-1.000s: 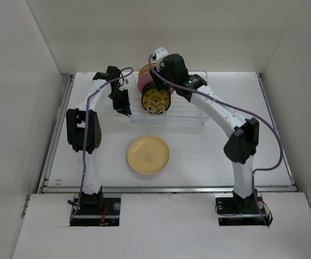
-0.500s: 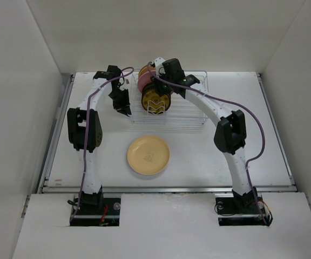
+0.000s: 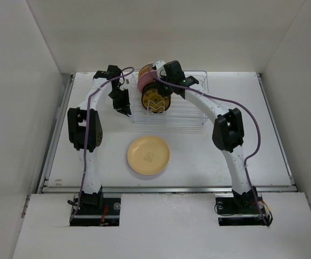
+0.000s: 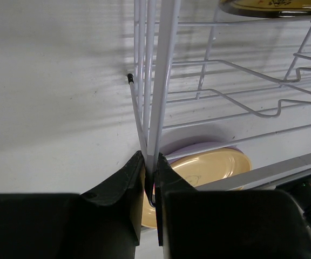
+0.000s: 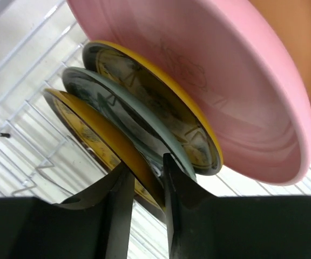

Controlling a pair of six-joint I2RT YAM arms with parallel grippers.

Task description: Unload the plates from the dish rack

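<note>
The wire dish rack (image 3: pixel 190 116) stands at the back middle of the table. In it stand a pink plate (image 3: pixel 143 81), an orange plate behind it, and three small dark plates with gold patterns (image 3: pixel 155 100). My right gripper (image 5: pixel 147 181) reaches down over them, its jaws shut on the rim of the front dark plate (image 5: pixel 85 129), with the pink plate (image 5: pixel 198 81) behind. My left gripper (image 4: pixel 150 164) is shut on the upright wires at the rack's left end (image 4: pixel 155 81). A pale yellow plate (image 3: pixel 148 155) lies flat in front of the rack, on a lavender plate (image 4: pixel 198 147).
White walls close in the table on the left, back and right. A raised lip (image 3: pixel 166 189) runs along the near edge. The right arm's elbow (image 3: pixel 228 129) hangs over the table right of the rack.
The right arm has dropped and pulled its elbow in, lowering its gripper onto the front dark plate. The left gripper and the plates have not moved.
</note>
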